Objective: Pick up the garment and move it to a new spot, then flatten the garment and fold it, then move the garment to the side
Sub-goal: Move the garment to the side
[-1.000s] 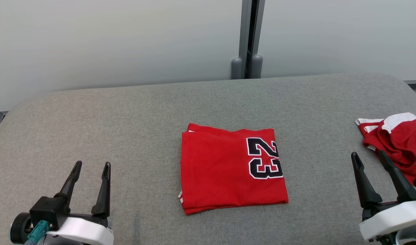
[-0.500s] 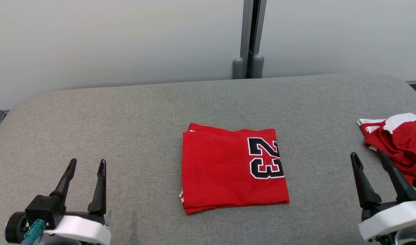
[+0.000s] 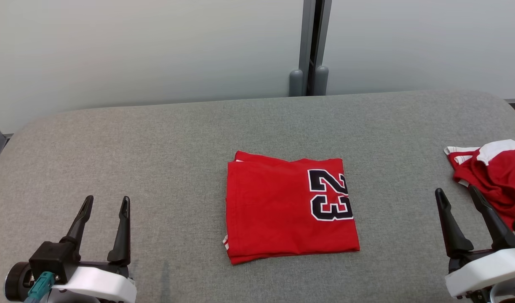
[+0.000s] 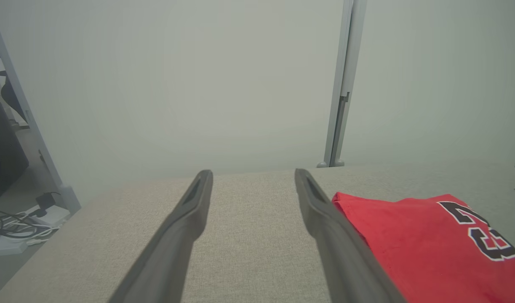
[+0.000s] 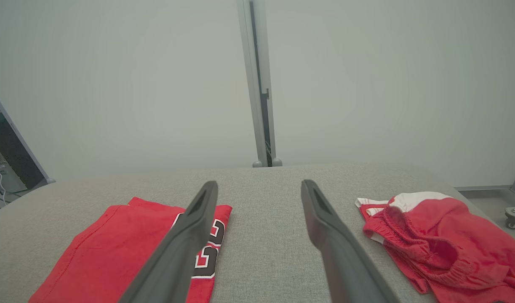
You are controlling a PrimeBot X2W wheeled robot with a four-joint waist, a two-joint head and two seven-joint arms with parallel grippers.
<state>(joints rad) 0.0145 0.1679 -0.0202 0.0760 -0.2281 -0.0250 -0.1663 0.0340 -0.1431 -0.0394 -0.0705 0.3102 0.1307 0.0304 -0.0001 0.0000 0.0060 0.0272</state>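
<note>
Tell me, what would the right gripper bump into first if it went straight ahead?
Probably nothing: the right gripper points between the folded jersey and the crumpled red garment, over bare grey table. Beyond stands the pale wall, though depth is hard to judge.

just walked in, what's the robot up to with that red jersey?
The red number 23 jersey lies folded in the middle of the grey table. Nothing is handling it: the left tool and right tool both stand open near the front corners, clear of it. Crumpled red shorts sit at the right edge. Moving the jersey aside is not yet done.
</note>
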